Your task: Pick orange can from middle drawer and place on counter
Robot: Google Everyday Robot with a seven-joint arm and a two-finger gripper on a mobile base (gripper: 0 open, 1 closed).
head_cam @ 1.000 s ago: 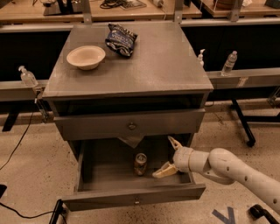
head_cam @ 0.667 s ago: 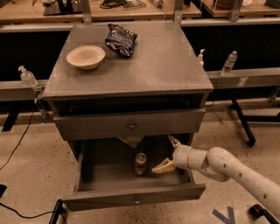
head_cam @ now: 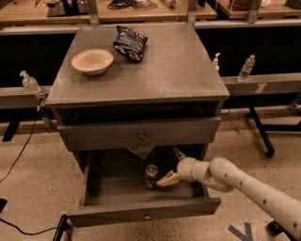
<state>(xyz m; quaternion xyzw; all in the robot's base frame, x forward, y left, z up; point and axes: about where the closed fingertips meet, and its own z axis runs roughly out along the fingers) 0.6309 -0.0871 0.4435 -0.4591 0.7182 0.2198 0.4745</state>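
Speckled flooring (head_cam: 28,188) surrounds the grey cabinet in front of you, and a tan wooden bench (head_cam: 141,12) runs behind it. On the table (head_cam: 178,66), the cabinet's flat grey top, you have a pale bowl (head_cam: 92,61) near the left side and a dark crumpled snack bag (head_cam: 130,42) a little behind and to the right of it, the two apart. Below the top, the upper drawer (head_cam: 141,134) is shut, while the middle drawer (head_cam: 141,214) is pulled well out toward you. Your orange can (head_cam: 151,175) stands upright on the drawer floor, roughly midway across its width. Your white arm (head_cam: 254,186) reaches in from the lower right, over the drawer's right side, and your gripper (head_cam: 170,167) sits inside the drawer just to the right of the can. Its fingers (head_cam: 167,179) are spread apart, one angled up toward the upper drawer and the lower one pointing at the can. You cannot tell whether that lower tip touches it. A clear plastic bottle (head_cam: 247,67) stands on a ledge to the right of the cabinet.
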